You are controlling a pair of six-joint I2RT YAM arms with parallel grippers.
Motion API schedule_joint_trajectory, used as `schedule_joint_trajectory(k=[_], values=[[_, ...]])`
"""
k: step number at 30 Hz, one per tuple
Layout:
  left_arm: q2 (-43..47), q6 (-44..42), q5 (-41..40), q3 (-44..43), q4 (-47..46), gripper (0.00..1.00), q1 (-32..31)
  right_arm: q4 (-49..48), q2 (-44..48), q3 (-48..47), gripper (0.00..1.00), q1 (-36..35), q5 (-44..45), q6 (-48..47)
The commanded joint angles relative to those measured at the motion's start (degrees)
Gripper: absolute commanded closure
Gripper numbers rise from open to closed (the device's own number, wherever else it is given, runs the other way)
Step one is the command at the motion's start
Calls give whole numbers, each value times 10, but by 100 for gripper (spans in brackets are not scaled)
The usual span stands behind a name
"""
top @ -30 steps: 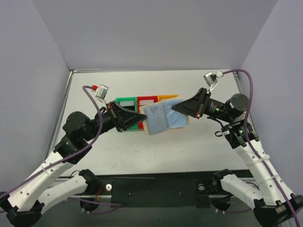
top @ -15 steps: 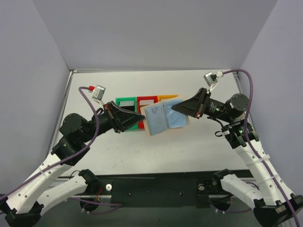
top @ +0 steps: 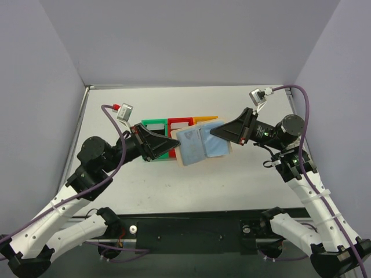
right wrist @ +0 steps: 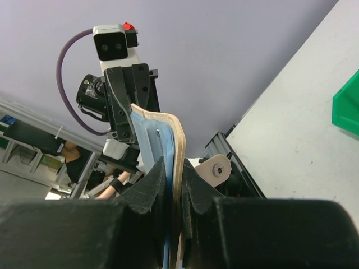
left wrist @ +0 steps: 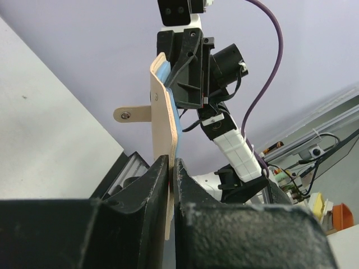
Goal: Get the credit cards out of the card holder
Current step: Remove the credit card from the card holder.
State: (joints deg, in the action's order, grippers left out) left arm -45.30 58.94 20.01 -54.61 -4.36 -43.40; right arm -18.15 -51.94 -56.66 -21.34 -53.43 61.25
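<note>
The left gripper and right gripper each pinch an edge of the small flat tan card holder, shut tight on it. They hold it open in the air by the coloured plastic bins so its cards can come out

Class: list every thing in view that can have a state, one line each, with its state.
Card holder: open, held off the table, blue panels up.
Snap tab: undone.
Left gripper: shut on card holder's edge.
Right gripper: shut on its other edge.
Bins: upright, partly hidden by holder.
</note>
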Motion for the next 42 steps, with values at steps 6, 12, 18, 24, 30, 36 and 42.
schedule_joint_trajectory(k=[6,12,18,24,30,36,42], values=[[16,-2,3,-10,-35,77,1,-29,11,-16,100,2,-4,-7],[14,-2,3,-11,-35,76,2,-25,11,-18,100,2,-4,-9],[6,-2,5,-16,-39,90,2,-15,11,-22,100,2,-5,-13],[-2,-4,1,-16,-43,100,1,49,11,-45,97,-8,-3,-57],[16,-1,-16,4,-56,100,2,196,20,-96,49,-16,45,-162],[19,21,-5,27,-98,100,2,284,23,-147,37,-42,97,-242],[17,38,3,36,-130,100,2,291,4,-155,37,-91,99,-250]])
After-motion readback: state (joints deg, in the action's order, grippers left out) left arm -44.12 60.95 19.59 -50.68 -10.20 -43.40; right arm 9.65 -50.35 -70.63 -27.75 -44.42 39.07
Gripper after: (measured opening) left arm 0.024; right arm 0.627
